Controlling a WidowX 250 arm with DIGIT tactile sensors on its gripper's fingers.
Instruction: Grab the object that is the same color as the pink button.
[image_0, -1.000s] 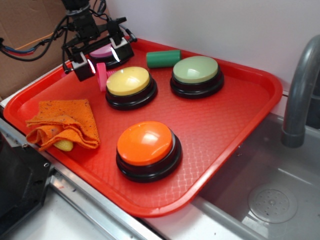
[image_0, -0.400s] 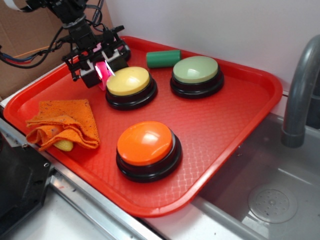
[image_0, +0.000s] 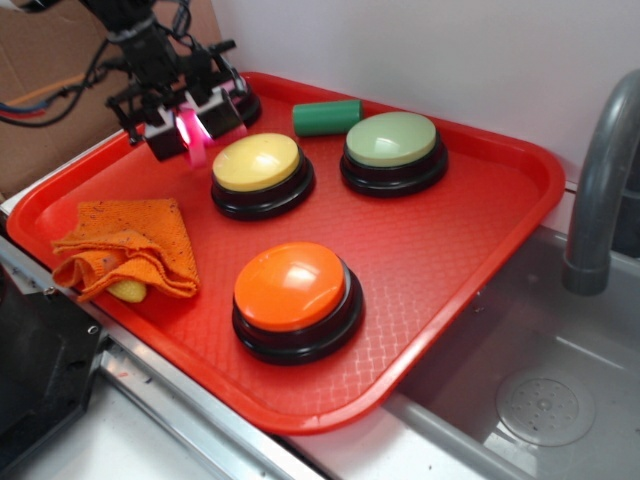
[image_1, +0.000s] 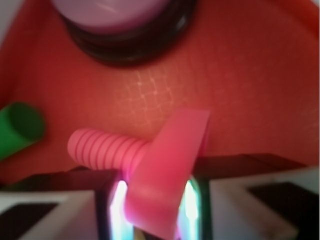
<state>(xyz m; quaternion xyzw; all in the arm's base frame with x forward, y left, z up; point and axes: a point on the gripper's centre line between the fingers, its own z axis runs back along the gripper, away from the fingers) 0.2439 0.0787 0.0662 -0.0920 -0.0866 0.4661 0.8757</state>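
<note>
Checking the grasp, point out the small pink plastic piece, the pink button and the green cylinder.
Small bright pink plastic piece (image_1: 165, 170): wrist view, flat head.
Round mauve-pink domed button (image_1: 112, 7): wrist view, dome.
Green plastic cylinder (image_0: 326, 117): exterior view, side.

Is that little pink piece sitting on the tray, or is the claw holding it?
Held. The gripper is shut on the pink piece: the wrist view shows a finger against each side.

The pink button (image_0: 243, 101) is mostly hidden behind the gripper (image_0: 193, 128) in the exterior view; the wrist view cuts its dome off at the top edge. The wrist view is blurred throughout. A yellow item (image_0: 128, 290) lies largely covered by the orange cloth (image_0: 128, 247). The faucet (image_0: 598, 190) is cut off at the right edge.
</note>
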